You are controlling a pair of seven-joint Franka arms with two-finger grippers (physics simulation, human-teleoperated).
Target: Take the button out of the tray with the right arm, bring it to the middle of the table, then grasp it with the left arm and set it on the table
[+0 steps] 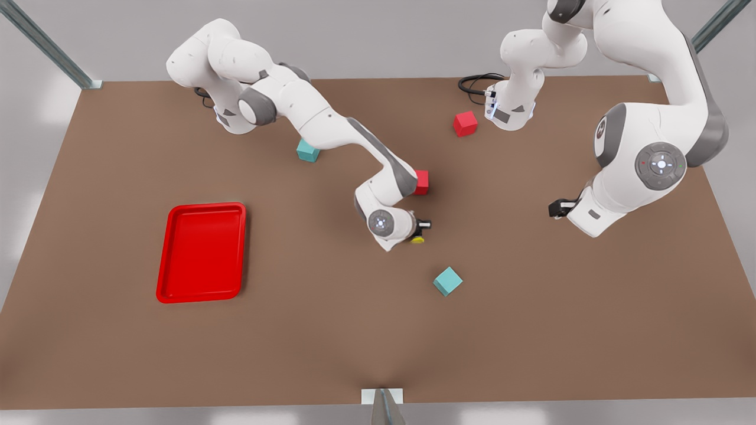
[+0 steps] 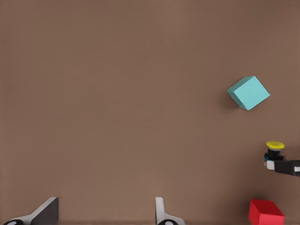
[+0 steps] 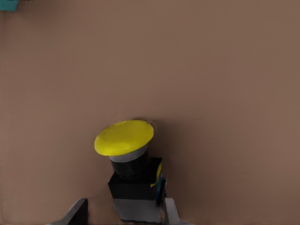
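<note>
In the front view, your right end effector hovered mid-surface, fingers open around the small yellow-capped push-button, well apart from the glossy red shallow tray; the left end effector waited nearer the front view's right. Left wrist view: spread fingers over the matte brown surface (a teal cube beyond). Right wrist view: fingers open around the button's grey base.

No writing, label, brand or number could be read anywhere: the table, the tray, the cubes and both arms were bare of text, and the joint covers carried only small lit marks, nothing legible.
</note>
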